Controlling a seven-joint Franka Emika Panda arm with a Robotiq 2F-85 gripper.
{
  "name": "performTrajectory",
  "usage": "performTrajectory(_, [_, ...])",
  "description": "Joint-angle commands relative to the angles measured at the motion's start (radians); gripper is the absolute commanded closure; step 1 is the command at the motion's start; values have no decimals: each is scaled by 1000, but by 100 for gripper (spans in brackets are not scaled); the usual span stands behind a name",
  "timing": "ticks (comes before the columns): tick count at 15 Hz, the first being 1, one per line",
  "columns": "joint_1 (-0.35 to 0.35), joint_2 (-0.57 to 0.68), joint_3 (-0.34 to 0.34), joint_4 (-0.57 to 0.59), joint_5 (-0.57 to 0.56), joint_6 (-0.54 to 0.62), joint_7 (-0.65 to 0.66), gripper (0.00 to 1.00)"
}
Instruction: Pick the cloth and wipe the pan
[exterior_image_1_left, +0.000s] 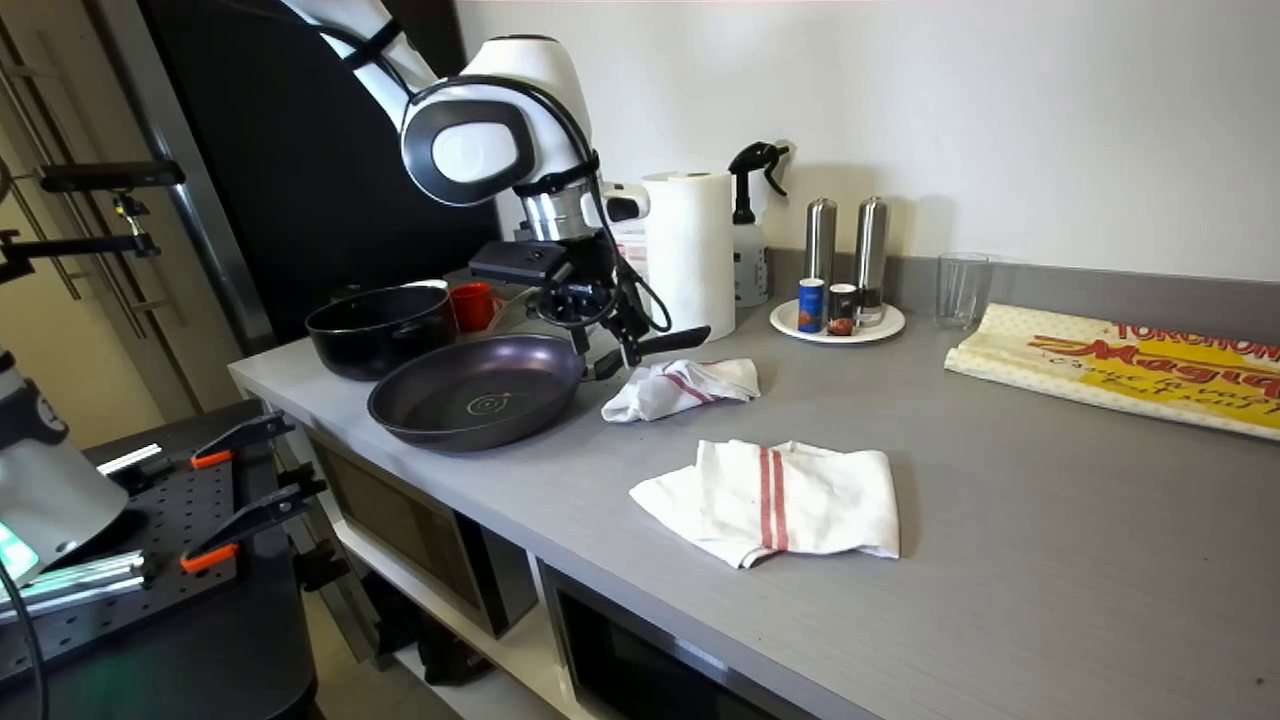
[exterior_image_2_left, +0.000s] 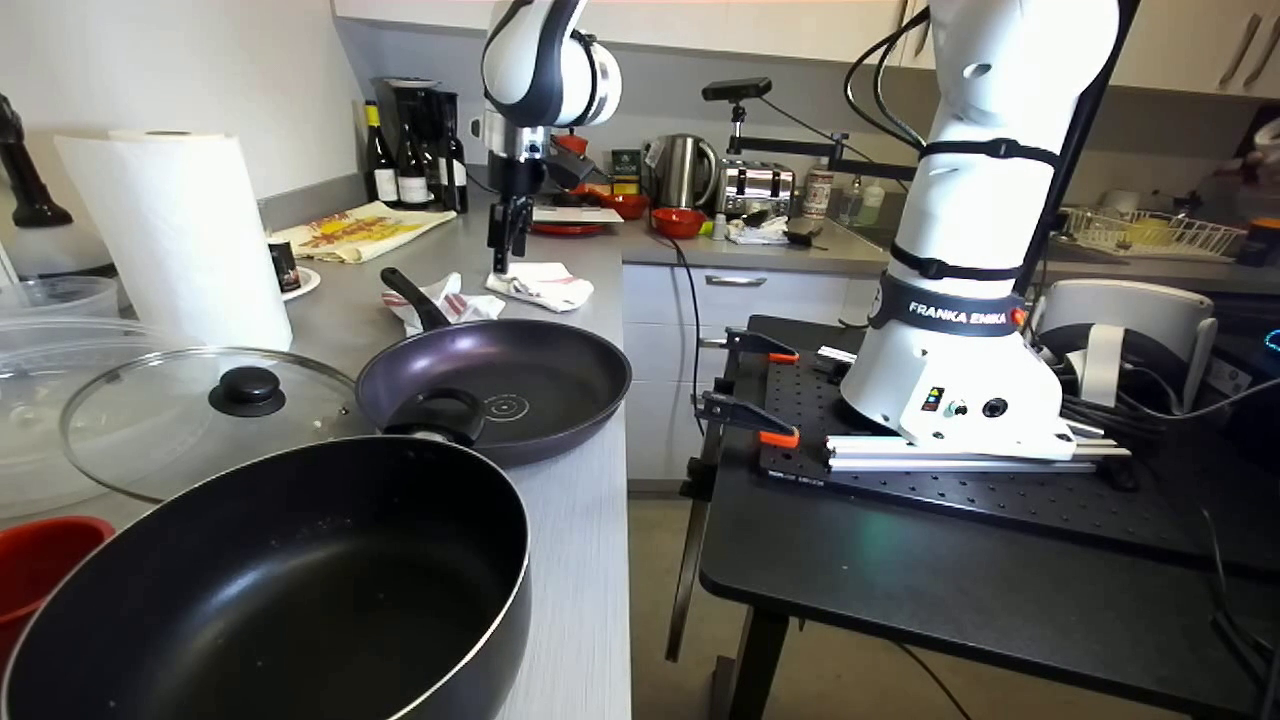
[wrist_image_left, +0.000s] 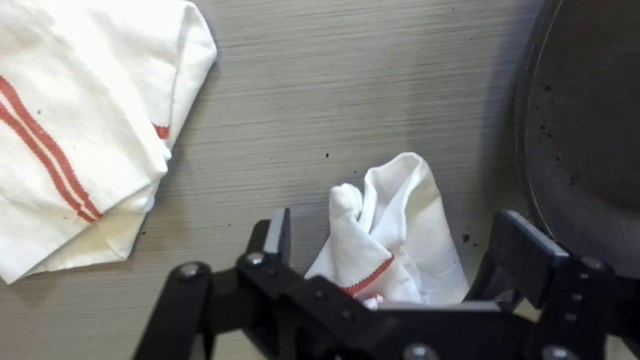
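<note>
A small crumpled white cloth with a red stripe lies on the counter beside the pan, in both exterior views (exterior_image_1_left: 665, 392) (exterior_image_2_left: 460, 303) and the wrist view (wrist_image_left: 430, 260). A larger folded white cloth with red stripes (exterior_image_1_left: 825, 500) lies nearer the counter's front edge (exterior_image_2_left: 545, 287) (wrist_image_left: 75, 130). The dark frying pan (exterior_image_1_left: 470, 395) sits flat, its black handle pointing toward the wall side (exterior_image_2_left: 540, 365) (wrist_image_left: 595, 130). My gripper (exterior_image_1_left: 607, 358) is open and empty above the crumpled cloth, its fingers to either side of it in the wrist view (wrist_image_left: 402, 237); it also shows over the counter (exterior_image_2_left: 508, 250).
A black pot (exterior_image_1_left: 375, 330) and glass lid (exterior_image_2_left: 210, 420) stand beside the pan. A paper towel roll (exterior_image_1_left: 690, 255), spray bottle (exterior_image_1_left: 750, 250) and white plate with shakers (exterior_image_1_left: 790, 325) are along the wall. A glass (exterior_image_1_left: 960, 290) and yellow printed cloth (exterior_image_1_left: 1120, 365) lie farther along.
</note>
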Motion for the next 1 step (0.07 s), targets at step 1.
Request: performTrajectory(1, [12, -1, -10, -1, 9, -1, -5, 0])
